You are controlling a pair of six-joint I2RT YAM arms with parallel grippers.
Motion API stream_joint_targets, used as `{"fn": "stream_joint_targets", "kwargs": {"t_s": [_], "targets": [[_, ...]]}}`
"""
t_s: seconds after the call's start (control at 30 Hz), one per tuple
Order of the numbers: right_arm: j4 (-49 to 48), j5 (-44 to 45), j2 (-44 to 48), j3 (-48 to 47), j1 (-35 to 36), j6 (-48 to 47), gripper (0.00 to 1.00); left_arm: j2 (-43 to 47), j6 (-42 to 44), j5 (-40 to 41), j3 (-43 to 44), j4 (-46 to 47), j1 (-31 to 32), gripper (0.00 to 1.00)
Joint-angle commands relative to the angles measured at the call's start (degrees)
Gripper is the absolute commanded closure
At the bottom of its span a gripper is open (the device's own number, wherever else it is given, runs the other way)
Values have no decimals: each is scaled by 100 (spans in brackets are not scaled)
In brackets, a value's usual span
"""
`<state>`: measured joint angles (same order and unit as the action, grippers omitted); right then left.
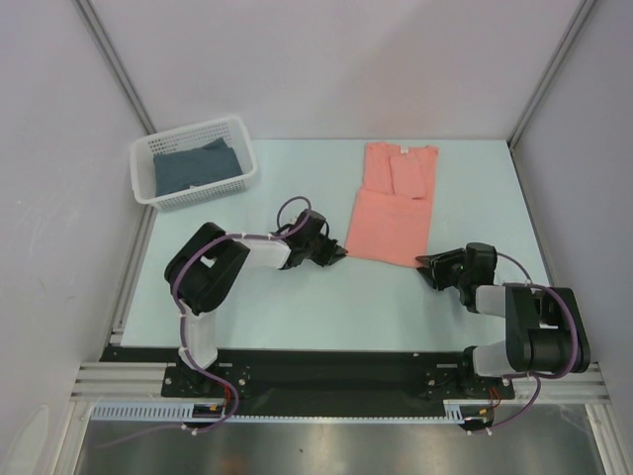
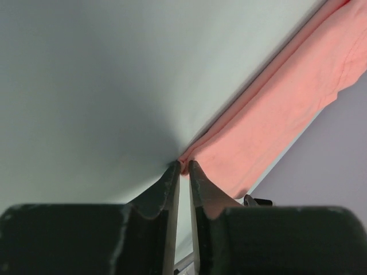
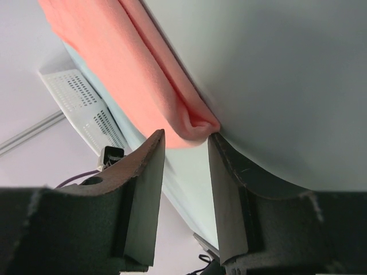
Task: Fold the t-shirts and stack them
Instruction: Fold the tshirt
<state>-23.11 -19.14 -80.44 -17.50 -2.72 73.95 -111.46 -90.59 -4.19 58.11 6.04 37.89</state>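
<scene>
The pink t-shirt (image 1: 391, 223) could slip from the left gripper (image 2: 182, 166), closed on a mere corner sliver, with the right gripper (image 3: 184, 137) open.

Salmon-pink t-shirt (image 1: 391, 213): soft knit cloth, matt, faintly fuzzy along the rolled fold; slate-blue t-shirt (image 1: 193, 166): the same plain matt cloth, creased.

Basket (image 1: 143, 176): white moulded plastic lattice, slight gloss.

Table (image 1: 297, 307): pale green top, smooth, matt with a soft sheen close up.

Left gripper (image 2: 182, 168): fingers (image 2: 160, 200) hard black plastic, matt, edges scuffed pale; right gripper (image 3: 186, 137): the same finish, inner faces smooth and grey.

Arm shells (image 1: 203, 267): black and white plastic, semi-gloss; cables (image 1: 287, 208): purple rubbery sheath.

Walls (image 1: 326, 69): flat matt grey panels; base rail (image 1: 297, 450): brushed bare metal.
</scene>
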Motion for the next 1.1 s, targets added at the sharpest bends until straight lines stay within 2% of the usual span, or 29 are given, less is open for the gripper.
{"fn": "stream_joint_targets", "kwargs": {"t_s": [0.0, 0.2, 0.23, 0.3, 0.53, 0.57, 0.63, 0.67, 0.73, 0.87, 1.07], "targets": [[79, 243, 161, -122, 79, 84, 59, -130, 23, 129, 113, -174, 43, 84], [114, 490, 143, -96, 131, 400, 59, -130, 190, 23, 104, -42, 43, 91], [114, 507, 134, -105, 131, 409, 59, -148, 225, 23, 104, -33, 34, 96], [105, 490, 99, -131, 140, 427, 59, -157, 278, 14, 122, -33, 34, 100], [264, 577, -32, -263, 149, 409, 60, -236, 419, -38, 157, 151, -27, 100], [264, 595, -128, -289, 149, 435, 61, -227, 462, -47, 175, 143, -36, 100], [194, 508, -287, -316, 123, 453, 78, -201, 603, -65, 262, 73, -53, 100], [80, 464, -375, -342, 114, 462, 91, -192, 638, -65, 289, 20, -62, 100], [96, 428, -437, -360, 105, 445, 100, -122, 709, -100, 263, 37, -71, 100], [534, 385, -244, -447, 114, 156, 100, 62, 858, -126, 201, -42, -62, 100], [1693, -46, 336, -737, 79, -827, 100, 729, 876, -170, -633, 239, -62, 100]]}}
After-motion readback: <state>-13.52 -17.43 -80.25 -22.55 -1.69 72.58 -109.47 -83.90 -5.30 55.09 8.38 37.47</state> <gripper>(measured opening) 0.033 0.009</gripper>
